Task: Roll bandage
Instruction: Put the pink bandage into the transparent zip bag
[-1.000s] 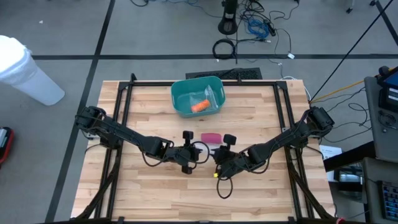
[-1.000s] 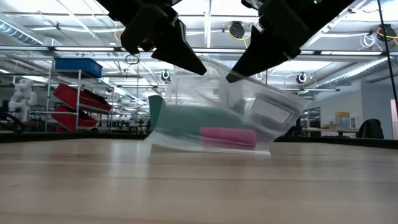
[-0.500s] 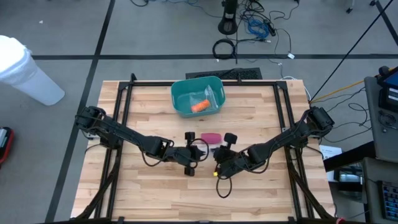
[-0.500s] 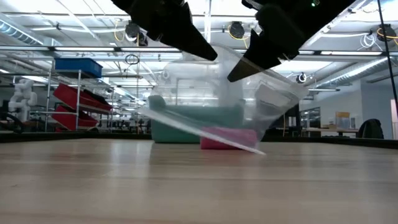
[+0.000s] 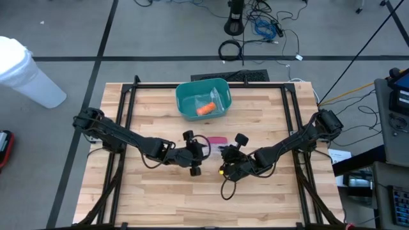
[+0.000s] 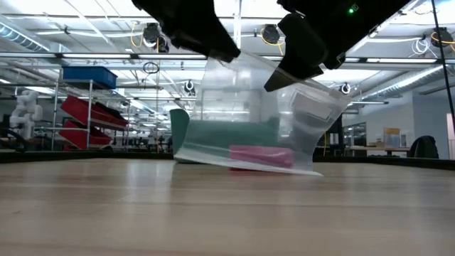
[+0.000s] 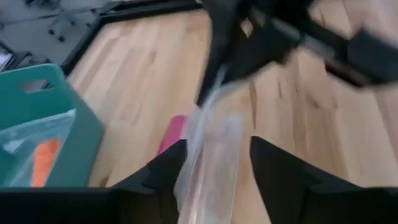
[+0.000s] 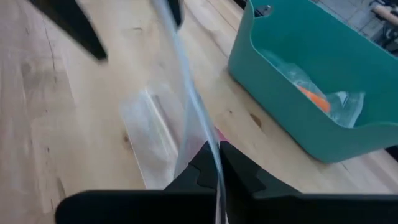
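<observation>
We see two pincers meeting above the middle of the wooden table [image 5: 160, 198]: the right pincer [image 8: 214, 163] is clenched on the top edge of one clear plastic bag [image 6: 284, 121], while the left pincer [image 7: 214, 163] stands parted, its two fingers [image 7: 163, 171] either side of the bag's other edge without clearly gripping it. One pink rolled bandage [image 6: 260, 156] lies on the table at the bag's lower edge, in front of one teal bin [image 5: 202, 99], which holds one orange item [image 5: 205, 109] in its own clear wrapper.
</observation>
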Motion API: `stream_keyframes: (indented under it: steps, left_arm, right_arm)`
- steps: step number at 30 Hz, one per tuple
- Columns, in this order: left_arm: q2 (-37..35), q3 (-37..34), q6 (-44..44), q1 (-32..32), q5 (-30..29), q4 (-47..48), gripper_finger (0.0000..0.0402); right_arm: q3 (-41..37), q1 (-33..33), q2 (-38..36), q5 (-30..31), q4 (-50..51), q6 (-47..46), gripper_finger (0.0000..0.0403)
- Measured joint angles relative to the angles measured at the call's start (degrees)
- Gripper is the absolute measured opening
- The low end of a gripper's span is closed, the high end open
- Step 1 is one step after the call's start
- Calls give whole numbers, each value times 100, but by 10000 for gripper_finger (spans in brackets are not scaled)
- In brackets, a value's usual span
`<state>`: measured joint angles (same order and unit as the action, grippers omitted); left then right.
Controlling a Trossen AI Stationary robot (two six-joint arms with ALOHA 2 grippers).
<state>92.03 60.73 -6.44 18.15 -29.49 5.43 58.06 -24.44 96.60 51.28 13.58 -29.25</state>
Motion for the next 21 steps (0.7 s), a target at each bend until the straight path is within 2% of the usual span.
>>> stream_keyframes:
  steps: [4,9,11,13,16,19,21]
  left_arm:
    - [-162,2,-678,31,-75,-162,206]
    - [-165,0,-970,130,-73,-422,209]
    - [-165,0,-583,180,-79,-510,209]
    - [-165,0,373,274,-88,-549,209]
    - [-164,0,1766,447,-193,-497,209]
    - [-131,-2,2417,590,-215,-451,209]
    - [-130,-4,2598,662,-220,-566,209]
  right_arm:
    - [0,2,2,-25,105,-338,0]
    - [0,81,2,54,115,-933,0]
    - [0,91,2,122,119,-1073,0]
    - [0,87,2,83,127,-1044,0]
    - [0,87,0,-484,138,-510,0]
    - [0,84,0,-1015,134,145,0]
    - [0,82,0,-1068,136,298,0]
